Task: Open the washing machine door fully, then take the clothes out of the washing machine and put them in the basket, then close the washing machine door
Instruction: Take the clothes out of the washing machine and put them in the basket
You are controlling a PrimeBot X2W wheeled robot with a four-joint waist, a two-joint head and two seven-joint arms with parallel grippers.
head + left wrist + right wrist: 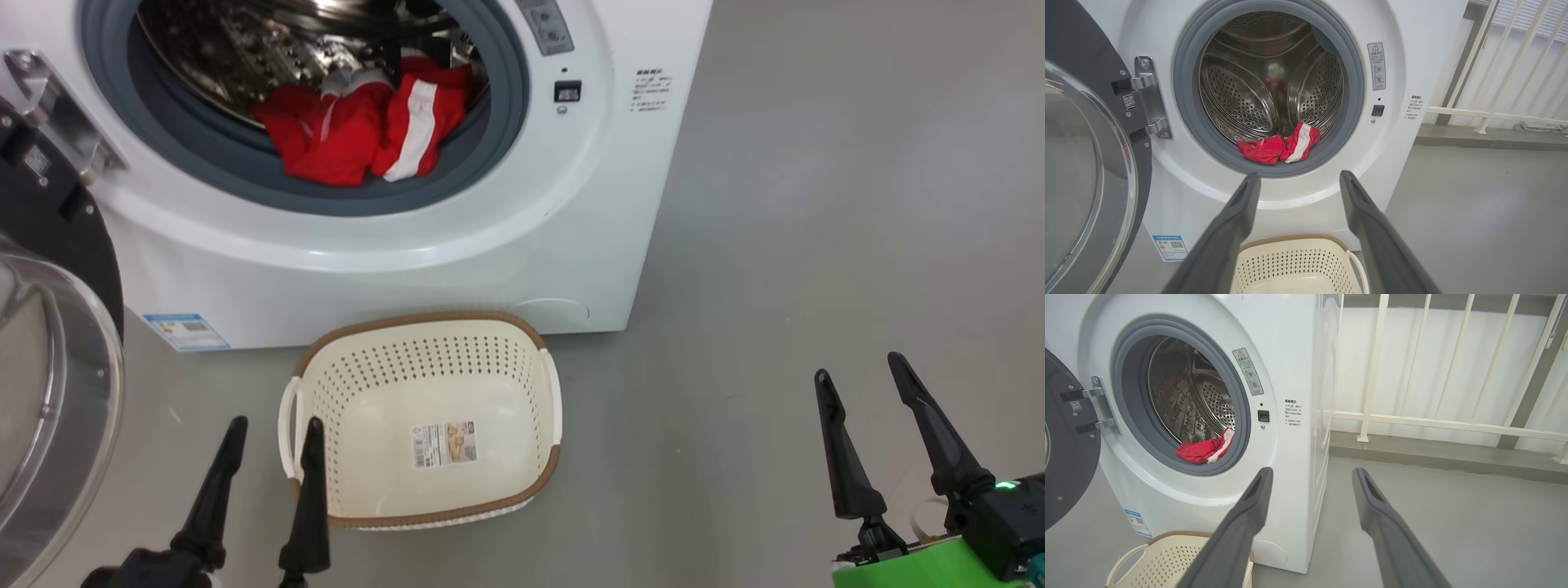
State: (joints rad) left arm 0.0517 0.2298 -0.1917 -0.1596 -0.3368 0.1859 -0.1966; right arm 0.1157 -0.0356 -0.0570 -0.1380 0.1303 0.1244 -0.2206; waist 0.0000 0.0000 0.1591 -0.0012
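The red clothes [363, 135] lie heaped on the grey gasket [457, 175] at the washing machine [408, 261] drum's front lip, long axis side to side, ahead of and above the left fingers [214, 490], spread and empty, which sit nearer than the right fingers [845, 449], likewise spread, off rightward.

white washing machine [457, 245] with grey gasket [204, 175] and steel drum [1241, 98]; glossy black door [1094, 69]; red clothes [359, 135] striped white; cream perforated basket [424, 351], brown rim; grey floor [816, 204].
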